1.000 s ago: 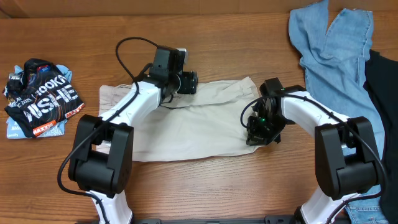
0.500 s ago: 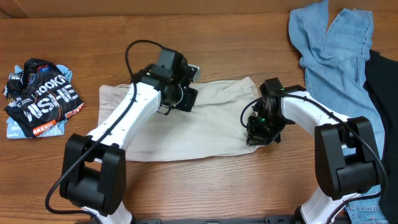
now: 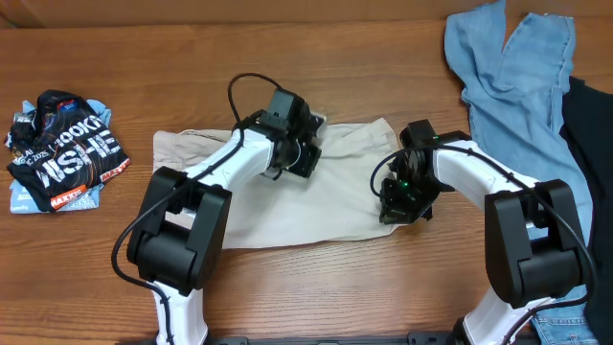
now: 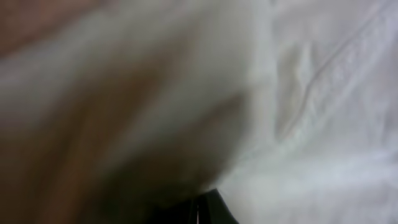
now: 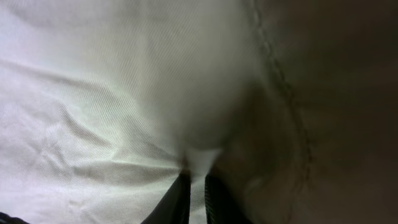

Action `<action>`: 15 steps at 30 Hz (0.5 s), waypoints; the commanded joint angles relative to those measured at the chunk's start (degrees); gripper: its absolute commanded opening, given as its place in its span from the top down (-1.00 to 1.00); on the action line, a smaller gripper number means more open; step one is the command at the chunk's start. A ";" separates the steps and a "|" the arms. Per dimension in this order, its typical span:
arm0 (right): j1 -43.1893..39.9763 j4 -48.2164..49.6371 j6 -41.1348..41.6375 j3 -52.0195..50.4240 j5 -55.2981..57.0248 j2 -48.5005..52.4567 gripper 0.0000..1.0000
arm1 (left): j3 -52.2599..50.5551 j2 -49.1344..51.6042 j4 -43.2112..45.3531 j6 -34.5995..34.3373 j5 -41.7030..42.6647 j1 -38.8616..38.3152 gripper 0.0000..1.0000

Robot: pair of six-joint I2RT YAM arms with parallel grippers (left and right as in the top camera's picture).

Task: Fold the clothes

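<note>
The cream trousers (image 3: 316,201) lie flat and doubled over in the middle of the table. My left gripper (image 3: 303,159) pulls at the cloth near their upper edge. In the left wrist view its fingertips (image 4: 211,202) are together, with a blurred ridge of cream cloth (image 4: 298,93) drawn up to them. My right gripper (image 3: 398,207) sits at the trousers' right edge. In the right wrist view my right gripper (image 5: 197,186) is shut, with a thin fold of cream cloth (image 5: 124,93) pinched between its dark fingers. Light blue jeans (image 3: 508,77) lie at the back right, and a black white-lettered piece (image 3: 62,149) lies crumpled at the far left.
A dark garment (image 3: 586,144) lies at the right edge, partly over the jeans. The wooden table (image 3: 335,287) shows bare between the trousers and the front edge, and between the trousers and the lettered piece.
My left gripper has swung right and slightly toward the front along the trousers' upper edge and has closed. The right arm and its grip have not moved.
</note>
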 commanded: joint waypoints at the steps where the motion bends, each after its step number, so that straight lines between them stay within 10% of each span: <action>1: -0.17 1.20 0.24 -1.05 4.46 0.09 0.74 | 3.67 0.28 5.25 -8.83 -7.37 3.28 0.92; 8: -0.17 1.25 0.24 -1.05 4.46 0.09 0.74 | 4.87 0.28 8.87 -19.61 -7.52 8.68 0.92; 15: -0.17 1.05 0.22 -1.05 4.46 0.07 0.74 | 8.35 -2.23 -0.04 -14.91 0.66 9.35 0.92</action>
